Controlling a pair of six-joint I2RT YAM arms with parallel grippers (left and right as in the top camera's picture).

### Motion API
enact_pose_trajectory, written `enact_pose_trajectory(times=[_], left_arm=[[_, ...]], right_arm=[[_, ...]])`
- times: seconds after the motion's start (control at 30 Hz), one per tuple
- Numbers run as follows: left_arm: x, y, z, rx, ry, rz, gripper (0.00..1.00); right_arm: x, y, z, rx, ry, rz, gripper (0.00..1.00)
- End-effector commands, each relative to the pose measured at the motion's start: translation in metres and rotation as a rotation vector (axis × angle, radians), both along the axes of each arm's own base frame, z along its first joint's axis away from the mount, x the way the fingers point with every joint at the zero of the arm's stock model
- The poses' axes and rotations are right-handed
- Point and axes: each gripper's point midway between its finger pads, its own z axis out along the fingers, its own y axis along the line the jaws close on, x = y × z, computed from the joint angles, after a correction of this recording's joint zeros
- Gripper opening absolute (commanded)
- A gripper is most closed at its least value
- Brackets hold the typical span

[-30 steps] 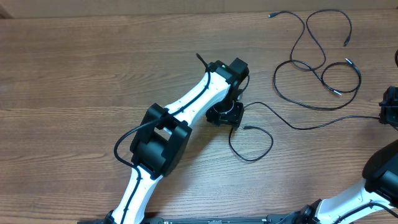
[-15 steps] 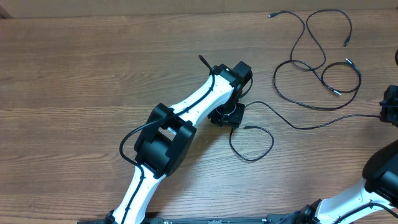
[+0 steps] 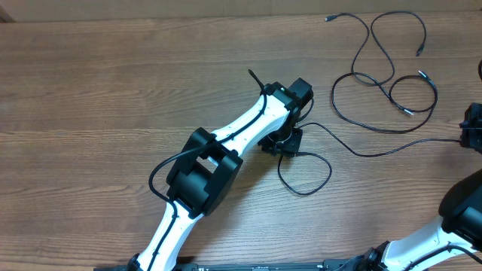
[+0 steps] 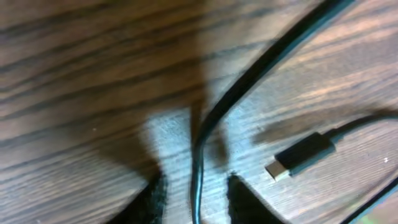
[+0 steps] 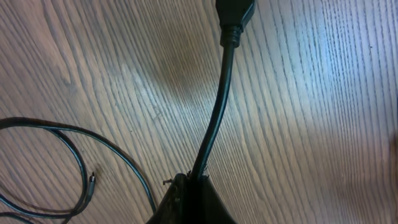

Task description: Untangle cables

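Observation:
A long thin black cable runs across the wooden table from my left gripper to my right gripper at the right edge, with a loop lying just below the left gripper. In the left wrist view this cable passes between my two fingertips, with a gap on each side; the left gripper is open around it. A plug lies just to the right. My right gripper is shut on the cable, whose plug end sticks out ahead.
More thin black cables lie in crossing curves at the back right, with small plugs at their ends. Some of them show at the left of the right wrist view. The left arm stretches diagonally over the table's middle.
The left arm has shifted slightly right and lower, and its jaws have narrowed around the cable. The right gripper has not moved.

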Motion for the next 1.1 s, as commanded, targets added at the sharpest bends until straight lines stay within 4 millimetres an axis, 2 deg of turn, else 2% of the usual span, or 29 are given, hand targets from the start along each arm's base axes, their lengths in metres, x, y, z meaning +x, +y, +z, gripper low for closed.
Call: enact_pose_trajectory(times=[0.0, 0.13, 0.47, 0.6, 0.73, 0.87, 1.07], left_arm=[[-0.005, 0.003, -0.022, 0.044, 0.02, -0.008, 0.18], [-0.003, 0.007, -0.032, 0.081, 0.005, -0.017, 0.04], [-0.004, 0.002, -0.032, 0.094, -0.026, -0.053, 0.04], [-0.012, -0.017, -0.02, 0.0, 0.024, -0.082, 0.04], [-0.018, -0.042, 0.001, -0.132, 0.072, -0.129, 0.04], [-0.021, -0.061, 0.016, -0.205, 0.063, -0.17, 0.04], [-0.027, -0.08, 0.021, -0.274, 0.064, -0.194, 0.04]], right_arm=[[0.001, -0.005, 0.019, -0.047, -0.043, -0.002, 0.04], [0.001, -0.005, 0.019, -0.047, -0.043, -0.002, 0.04], [0.001, -0.005, 0.019, -0.048, -0.043, -0.003, 0.04], [0.001, -0.003, 0.019, -0.04, -0.048, -0.003, 0.04], [0.003, 0.001, 0.018, -0.013, -0.056, 0.005, 0.04], [0.005, 0.005, 0.017, 0.01, -0.066, 0.031, 0.04], [0.004, 0.005, 0.017, 0.011, -0.065, 0.031, 0.04]])
